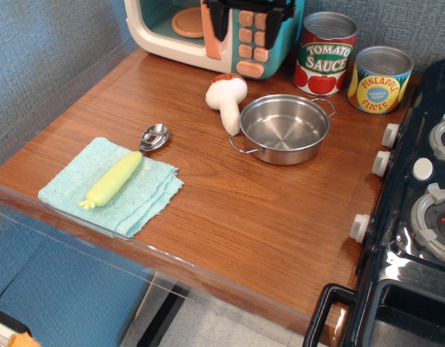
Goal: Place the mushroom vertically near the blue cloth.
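Lying mushroom (227, 97) — touching pot (284, 130)

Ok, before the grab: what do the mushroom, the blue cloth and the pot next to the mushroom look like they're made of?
The mushroom looks like soft plush fabric: matte, slightly fuzzy white stem, reddish-brown cap, no shine. The blue cloth appears to be terry-type woven textile, with a visible ribbed weave and folded layered edges. The pot looks like polished steel: bright mirror-like reflections inside and thin wire handles.

1. One fixed view looks down at an angle from the front of the wooden counter (229, 210).
2. It faces the back wall, with the toy microwave (208, 29) far and the stove (417, 217) at right.
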